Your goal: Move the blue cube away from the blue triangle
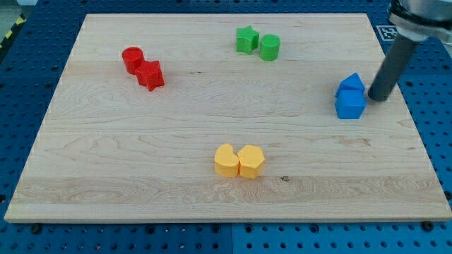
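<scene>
My tip rests on the board near its right edge, just right of the two touching blue blocks. I have no pincer, only the rod. The blue cube sits nearer the bottom edge, the blue triangle just above it. Red pair: top-left corner. Green pair: top edge. Yellow pair: bottom edge, centre.

A pale wooden board carries four touching pairs of blocks: a red cylinder and red star near the top-left corner, a green star and green cylinder by the top edge, a blue triangle and blue cube at the right edge, and a yellow heart and yellow hexagon toward the bottom edge.
</scene>
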### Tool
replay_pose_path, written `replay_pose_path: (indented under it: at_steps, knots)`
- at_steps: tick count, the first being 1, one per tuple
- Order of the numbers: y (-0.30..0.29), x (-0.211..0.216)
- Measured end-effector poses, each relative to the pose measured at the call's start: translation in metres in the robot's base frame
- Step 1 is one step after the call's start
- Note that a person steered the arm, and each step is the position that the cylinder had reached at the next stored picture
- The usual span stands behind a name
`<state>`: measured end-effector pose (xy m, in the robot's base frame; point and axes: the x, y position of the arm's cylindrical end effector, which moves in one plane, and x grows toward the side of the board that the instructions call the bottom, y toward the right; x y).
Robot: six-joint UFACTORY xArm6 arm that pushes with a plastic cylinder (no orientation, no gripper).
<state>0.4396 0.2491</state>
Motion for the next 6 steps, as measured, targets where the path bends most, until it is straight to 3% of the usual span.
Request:
replay_pose_path:
  at_steps: [1, 4, 6]
  knots:
    - [-0.001, 0.002]
    - [-0.118, 0.003]
    - [-0.096, 0.045]
